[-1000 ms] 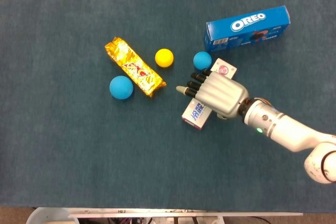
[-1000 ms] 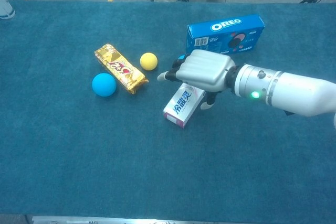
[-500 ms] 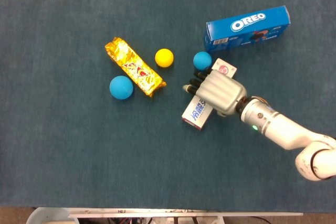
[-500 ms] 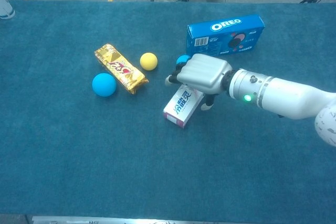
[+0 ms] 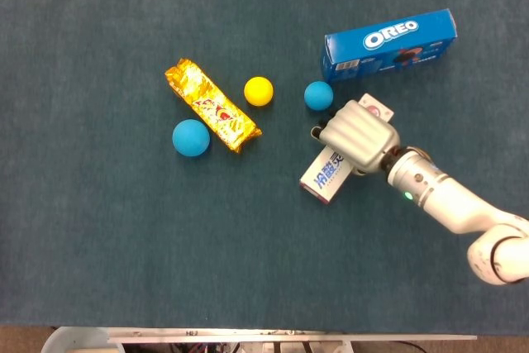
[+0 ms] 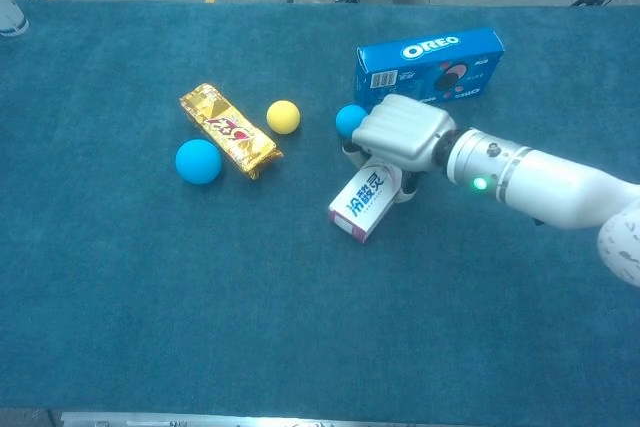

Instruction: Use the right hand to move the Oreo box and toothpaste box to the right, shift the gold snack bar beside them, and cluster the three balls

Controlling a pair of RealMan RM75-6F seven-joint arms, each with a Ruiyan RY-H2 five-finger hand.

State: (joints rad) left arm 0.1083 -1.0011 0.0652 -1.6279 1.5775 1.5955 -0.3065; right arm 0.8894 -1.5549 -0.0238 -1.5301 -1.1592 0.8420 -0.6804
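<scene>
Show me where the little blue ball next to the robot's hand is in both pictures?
Head view: the small blue ball sits right of centre, just below the Oreo box's left end and above the right hand.
Chest view: the same ball peeks out at the hand's left edge, below the Oreo box's left end.
Shared landmark: the Oreo box.

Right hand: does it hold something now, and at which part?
The right hand grips the toothpaste box around its middle, fingers curled over one long side.
</scene>
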